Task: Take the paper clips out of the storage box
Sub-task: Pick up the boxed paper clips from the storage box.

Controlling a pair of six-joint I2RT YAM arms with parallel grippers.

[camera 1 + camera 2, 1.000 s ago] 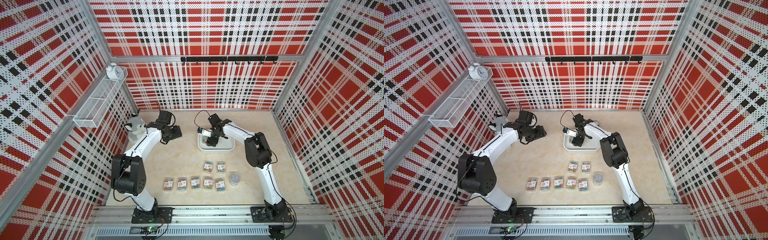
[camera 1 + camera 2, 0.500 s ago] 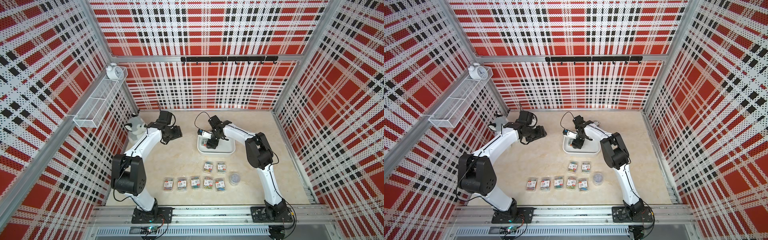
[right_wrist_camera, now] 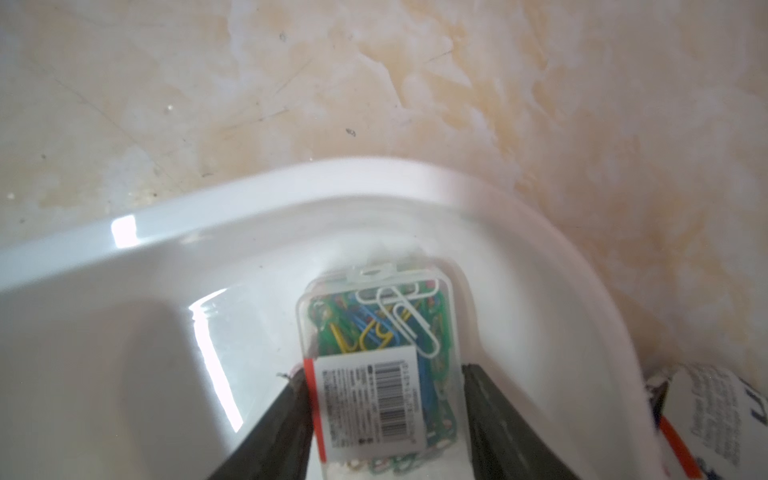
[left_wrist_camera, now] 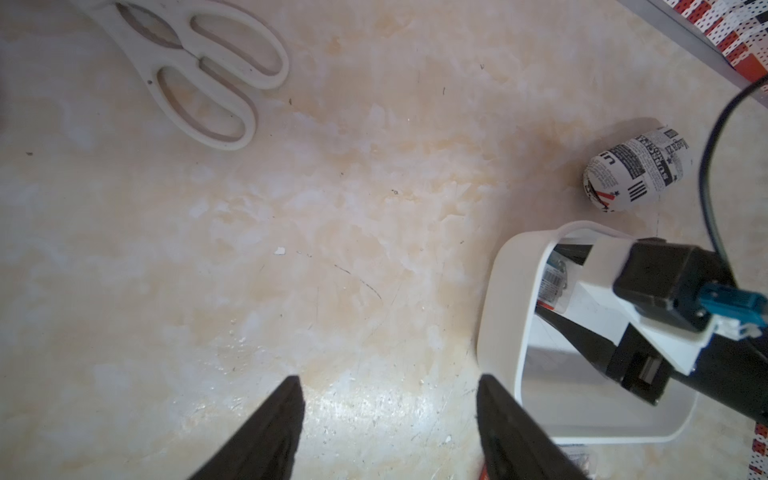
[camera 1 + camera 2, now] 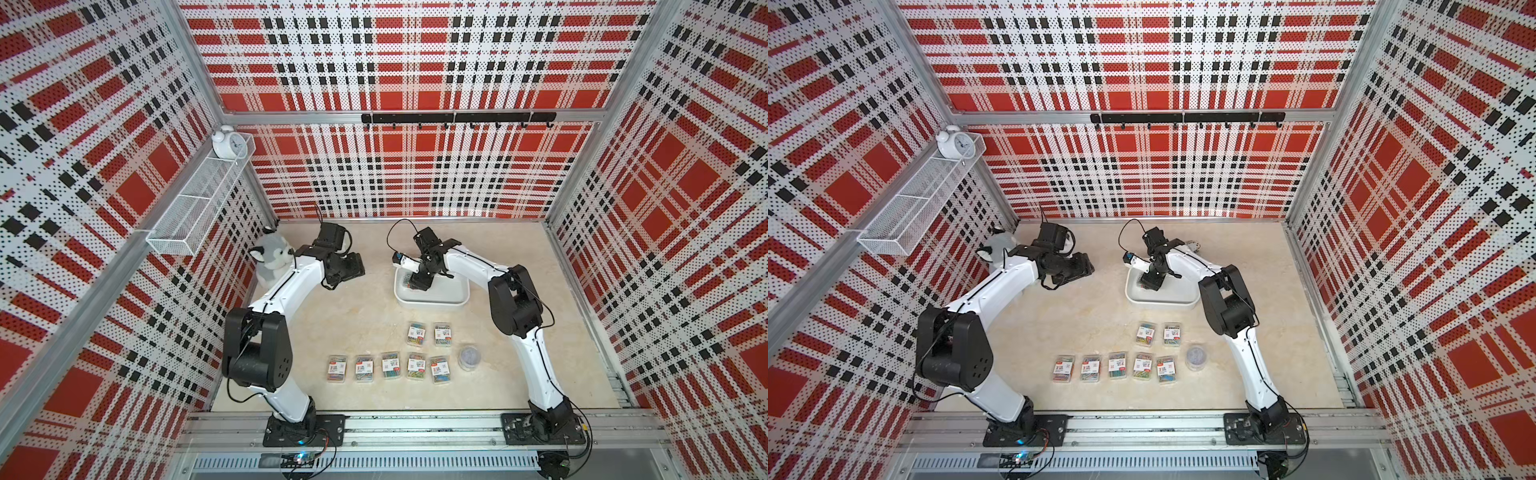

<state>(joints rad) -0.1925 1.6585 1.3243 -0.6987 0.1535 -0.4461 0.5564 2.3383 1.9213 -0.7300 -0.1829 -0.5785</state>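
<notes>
Case flat in box, mid-frame in a top view, tucked against the curved wall. Long axis in line with right gripper, fingers flanking both long sides, one pad touching; firm clamp impossible to tell. Straight up looks clear. Left gripper spread, empty, farther off.

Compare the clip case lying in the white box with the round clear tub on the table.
The case is rectangular with a white-and-red barcode label; the tub is round and shows no such label from above. The case lies in the box, between the fingers of the right gripper; the tub stands on the table beside the row of cases, apart from both grippers. Both are small clear plastic containers.
</notes>
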